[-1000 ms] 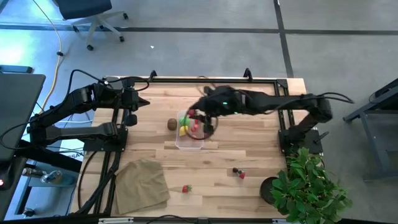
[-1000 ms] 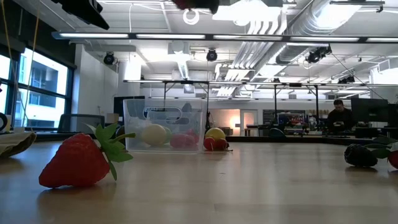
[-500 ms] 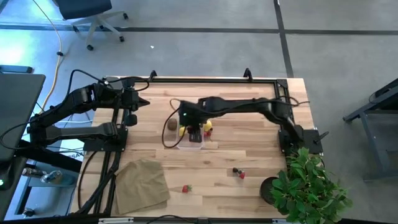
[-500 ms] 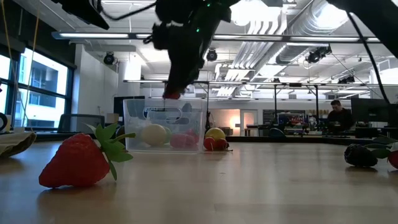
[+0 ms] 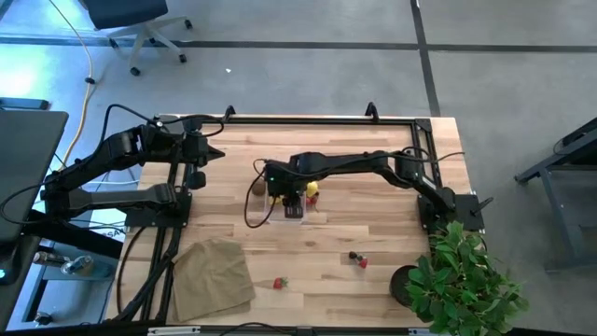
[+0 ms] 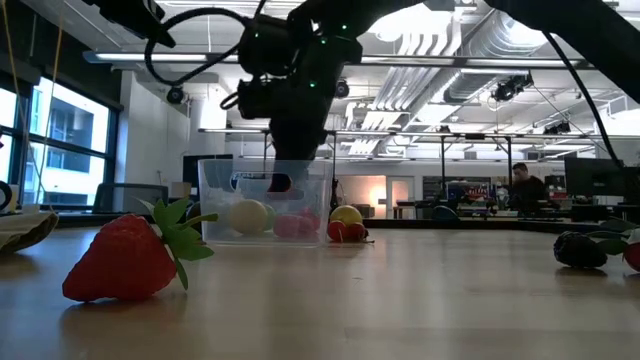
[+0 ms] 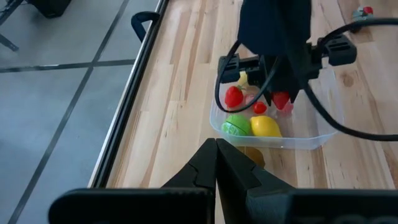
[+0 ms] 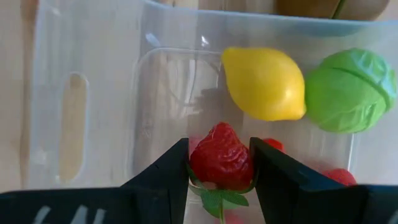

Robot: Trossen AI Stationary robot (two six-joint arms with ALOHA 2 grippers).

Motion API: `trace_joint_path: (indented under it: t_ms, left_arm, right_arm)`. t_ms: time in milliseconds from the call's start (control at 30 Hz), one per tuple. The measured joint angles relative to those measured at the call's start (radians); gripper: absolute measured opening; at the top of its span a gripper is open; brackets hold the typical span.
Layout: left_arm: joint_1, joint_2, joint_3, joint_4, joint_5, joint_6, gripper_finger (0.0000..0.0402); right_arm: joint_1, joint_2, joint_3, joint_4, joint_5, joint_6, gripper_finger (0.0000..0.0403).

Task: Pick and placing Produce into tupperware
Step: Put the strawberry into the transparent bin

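Observation:
The clear tupperware (image 5: 280,211) stands mid-table. It holds a yellow lemon (image 8: 264,83), a green ball (image 8: 348,82) and red berries (image 7: 234,97). My right gripper (image 5: 291,197) reaches down into the tub (image 6: 265,200), shut on a red strawberry (image 8: 221,163). A brown kiwi (image 5: 256,187) lies on the wood just left of the tub. Another lemon (image 6: 346,214) and small red berries (image 6: 346,232) lie at the tub's right side. My left gripper (image 5: 217,152) waits shut near the table's far left, and its fingertips (image 7: 216,144) meet. My right gripper pinches the red strawberry by its sides (image 8: 194,163) between the two fingers (image 8: 273,168). It comes from above and points down, with the green leaf end (image 8: 217,200) toward the wrist. The berry (image 6: 278,183) hangs below the tub's rim, clear of its floor.
A second strawberry (image 5: 279,283) lies near the front edge, and looms large in the low view (image 6: 125,258). A dark berry beside a red one (image 5: 356,259) sits toward the front right. The tan cloth (image 5: 213,275) covers the near left corner, and a potted plant (image 5: 462,280) stands at the near right.
My right gripper, carrying the strawberry, was already above the tub. It has then come down, from above the top of the low view to inside the tub walls. It has stayed shut on the berry.

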Motion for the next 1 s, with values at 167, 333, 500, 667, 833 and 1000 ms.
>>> trace_joint_path:
  t_ms: [167, 333, 500, 667, 833, 1000]
  left_arm:
    - [0.000, 0.000, 0.000, 0.000, 0.000, 0.000, 0.0001]
    - [0.000, 0.000, 0.000, 0.000, 0.000, 0.000, 0.0001]
    - [0.000, 0.000, 0.000, 0.000, 0.000, 0.000, 0.0001]
    - [0.000, 0.000, 0.000, 0.000, 0.000, 0.000, 0.0001]
    - [0.000, 0.000, 0.000, 0.000, 0.000, 0.000, 0.0001]
    - [0.000, 0.000, 0.000, 0.000, 0.000, 0.000, 0.0001]
  right_arm:
    - [-0.013, 0.015, 0.000, 0.007, -0.006, 0.000, 0.0131]
    - [-0.015, 0.019, -0.002, 0.009, -0.006, 0.000, 0.0131]
    - [-0.020, 0.019, -0.005, 0.010, -0.007, -0.003, 0.0131]
    - [-0.027, 0.019, -0.006, 0.006, -0.006, 0.002, 0.0131]
    - [-0.029, 0.019, -0.006, 0.006, -0.007, 0.018, 0.0131]
    - [-0.033, 0.018, -0.006, 0.013, -0.029, 0.019, 0.0131]
